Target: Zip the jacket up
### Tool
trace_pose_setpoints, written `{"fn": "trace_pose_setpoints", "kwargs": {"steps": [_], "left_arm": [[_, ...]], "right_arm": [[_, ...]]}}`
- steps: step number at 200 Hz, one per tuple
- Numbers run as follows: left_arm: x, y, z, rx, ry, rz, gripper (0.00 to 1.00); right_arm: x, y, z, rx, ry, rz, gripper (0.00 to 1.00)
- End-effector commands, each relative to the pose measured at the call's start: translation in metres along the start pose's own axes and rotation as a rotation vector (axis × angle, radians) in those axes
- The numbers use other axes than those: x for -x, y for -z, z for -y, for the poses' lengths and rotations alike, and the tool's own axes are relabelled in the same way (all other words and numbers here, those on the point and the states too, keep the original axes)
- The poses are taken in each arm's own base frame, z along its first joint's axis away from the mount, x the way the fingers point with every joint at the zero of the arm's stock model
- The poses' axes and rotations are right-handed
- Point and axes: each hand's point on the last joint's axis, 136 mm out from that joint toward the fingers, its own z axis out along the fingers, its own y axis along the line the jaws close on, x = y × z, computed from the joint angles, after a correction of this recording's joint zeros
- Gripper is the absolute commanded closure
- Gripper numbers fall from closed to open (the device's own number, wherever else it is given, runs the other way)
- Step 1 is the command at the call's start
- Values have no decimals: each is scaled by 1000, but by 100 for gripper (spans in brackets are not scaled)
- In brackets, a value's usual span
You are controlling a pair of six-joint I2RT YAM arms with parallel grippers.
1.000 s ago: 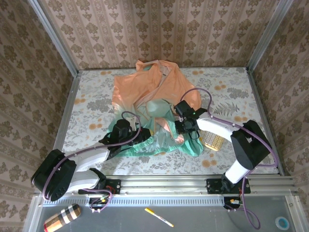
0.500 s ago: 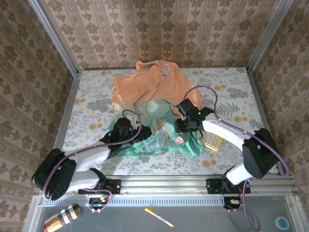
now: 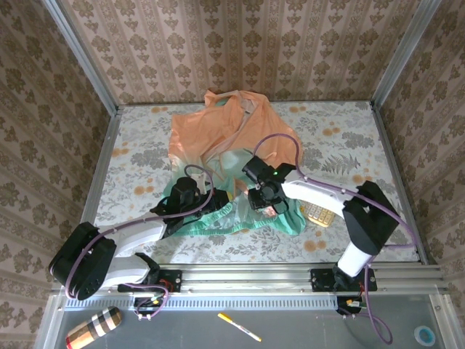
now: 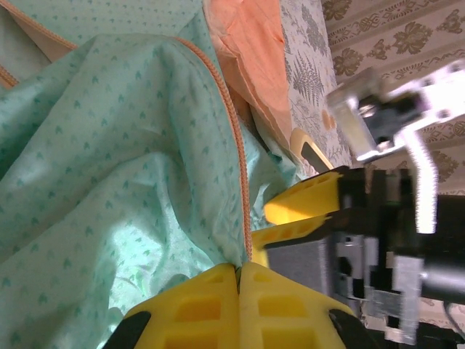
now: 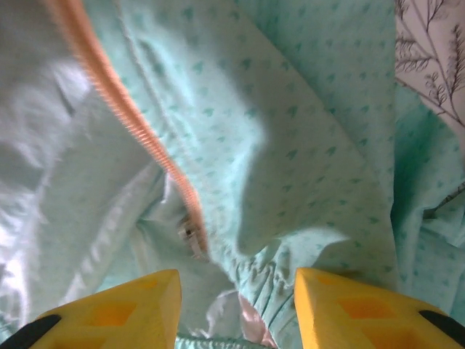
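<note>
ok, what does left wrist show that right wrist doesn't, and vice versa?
Left wrist: the left tool shut on the jacket at its zipper edge, the open right tool beside it, peach fabric behind. Right wrist: what looks like the zipper slider, ahead of the right tool's gap. Both: teal fabric and the orange zipper.

The jacket [image 3: 211, 131] fades from peach-orange to teal-green with tiny darker motifs. Its zipper [image 5: 125, 110] is orange. The surface [image 3: 349, 145] is pale with a floral print.

The jacket [image 3: 218, 134] lay crumpled and unzipped mid-desk [image 3: 138, 163], peach collar toward the desk's far edge, teal hem nearest, orange zipper [image 5: 123, 109] exposed.
</note>
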Motion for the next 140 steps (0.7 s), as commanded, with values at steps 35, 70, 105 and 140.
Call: {"fn": "trace_pose_setpoints", "kwargs": {"steps": [35, 70, 105, 140], "left_arm": [[0, 2, 5, -22, -34, 11, 100], [0, 1, 5, -21, -35, 8, 100], [-1, 1, 4, -18, -33, 6, 100], [0, 2, 4, -18, -32, 7, 100]], "right_arm": [[-3, -18, 6, -64, 24, -59, 62], [-11, -32, 4, -63, 27, -103, 61], [-21, -45, 6, -70, 23, -131, 65], [-16, -34, 7, -46, 18, -62, 95]]}}
